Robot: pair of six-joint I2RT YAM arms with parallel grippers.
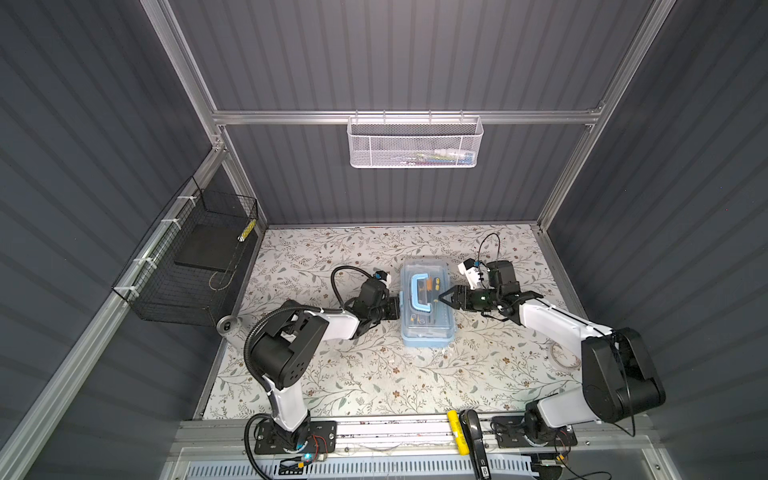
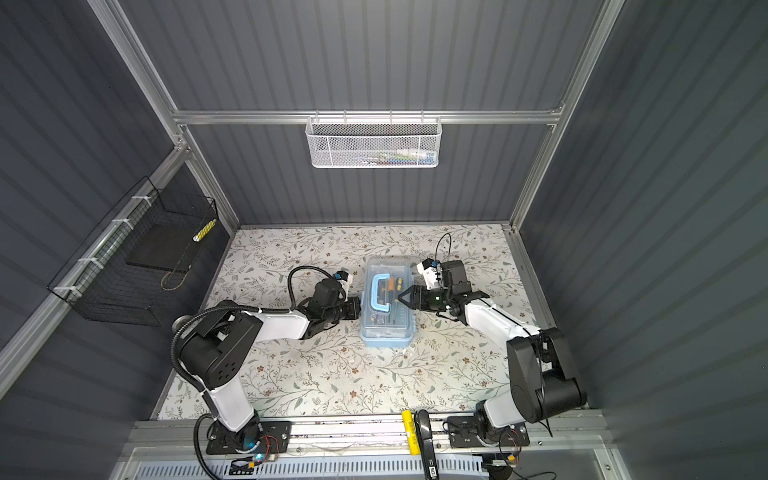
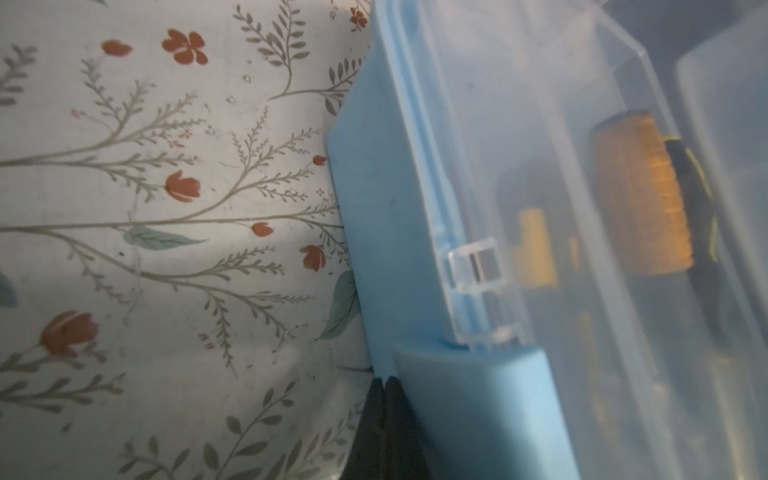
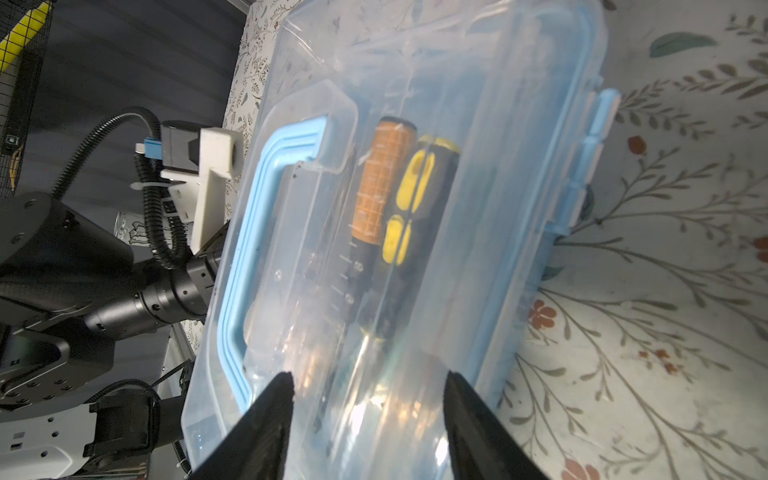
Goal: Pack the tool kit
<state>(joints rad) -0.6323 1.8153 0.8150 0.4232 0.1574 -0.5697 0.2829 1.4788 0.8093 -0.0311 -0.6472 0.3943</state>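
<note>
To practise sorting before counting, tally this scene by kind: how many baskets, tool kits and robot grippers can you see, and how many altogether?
Baskets: 2 (white mesh basket, black wire basket)
Tool kits: 1 (tool kit)
Grippers: 2 (left gripper, right gripper)
Total: 5

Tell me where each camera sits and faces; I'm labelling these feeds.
Top views: high above the front, facing down at the table, tool kit, left arm and right arm.
Left wrist: low beside the tool kit, facing its side; shut left gripper at a blue tab.
Right wrist: above the clear lid, facing along it; open right gripper, left arm beyond.
Shared: both wrist views show the orange handle inside.
</note>
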